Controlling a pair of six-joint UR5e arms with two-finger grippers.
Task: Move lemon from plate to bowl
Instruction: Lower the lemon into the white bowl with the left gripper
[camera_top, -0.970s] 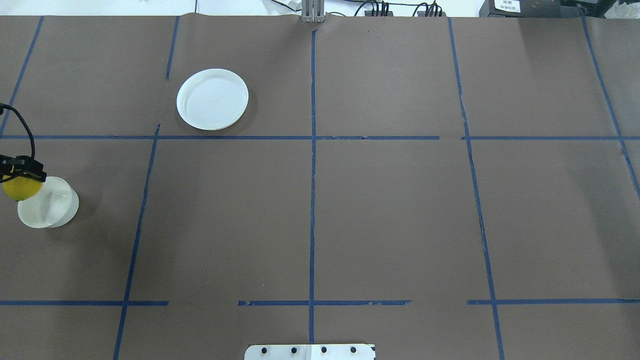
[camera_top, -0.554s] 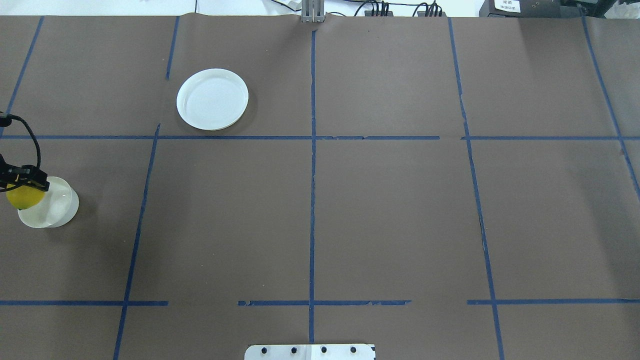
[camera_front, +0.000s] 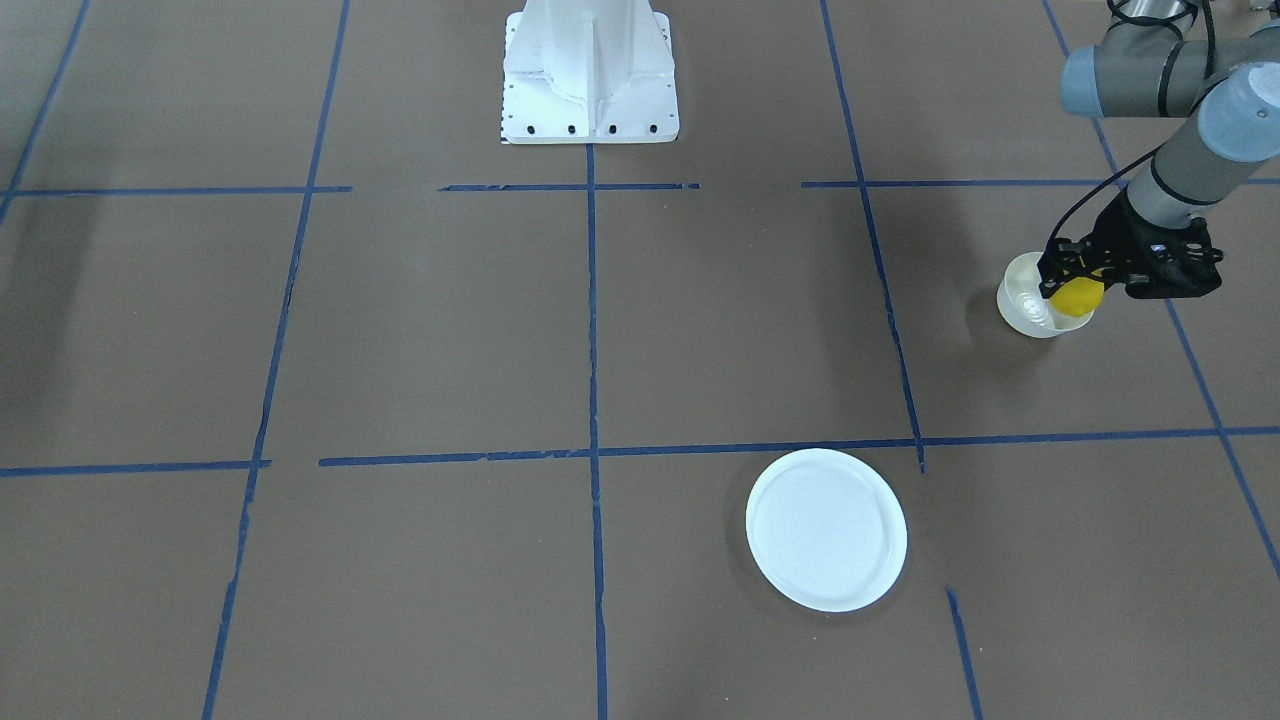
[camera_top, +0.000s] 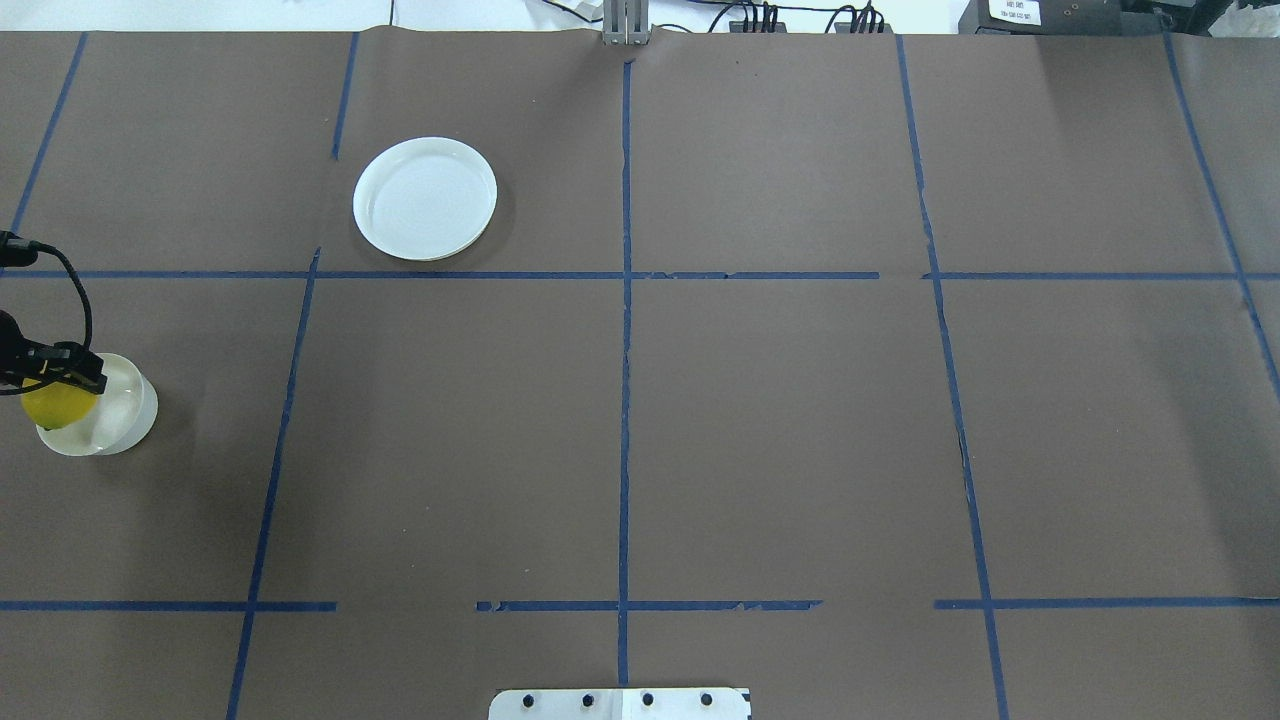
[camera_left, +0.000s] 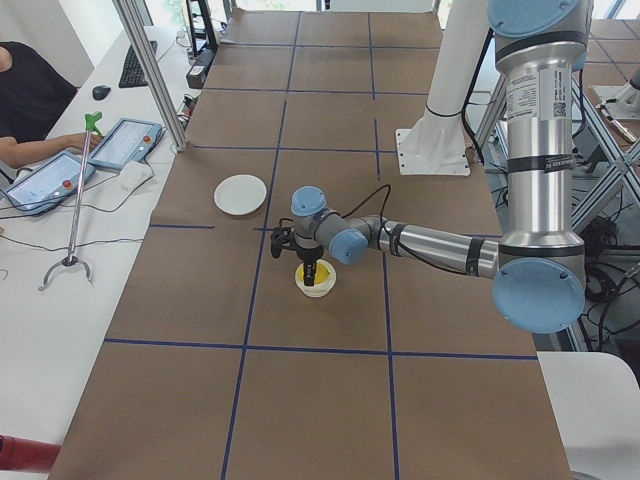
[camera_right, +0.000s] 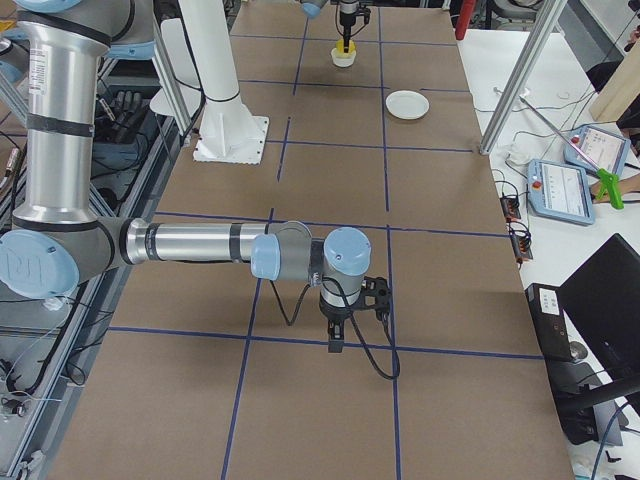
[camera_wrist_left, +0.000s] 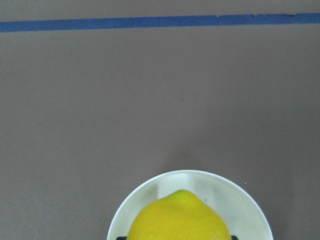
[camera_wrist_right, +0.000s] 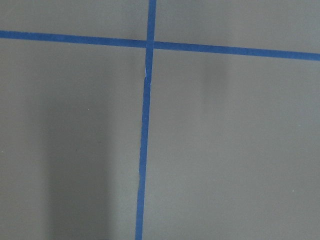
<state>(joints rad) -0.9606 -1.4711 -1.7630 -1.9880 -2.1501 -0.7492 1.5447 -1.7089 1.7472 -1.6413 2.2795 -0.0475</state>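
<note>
Overhead exterior: blue-taped brown paper (camera_top: 780, 430); lemon (camera_top: 57, 406) over bowl (camera_top: 125, 412)

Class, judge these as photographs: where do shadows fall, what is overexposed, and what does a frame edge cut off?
Overhead exterior: soft shadows fall right of the plate and the bowl; the strip along the top edge is blown out white. Left wrist-mounted: the lemon is blurred and cut off by the bottom edge. Right wrist-mounted: a dim shadow band runs down the left of the paper.
</note>
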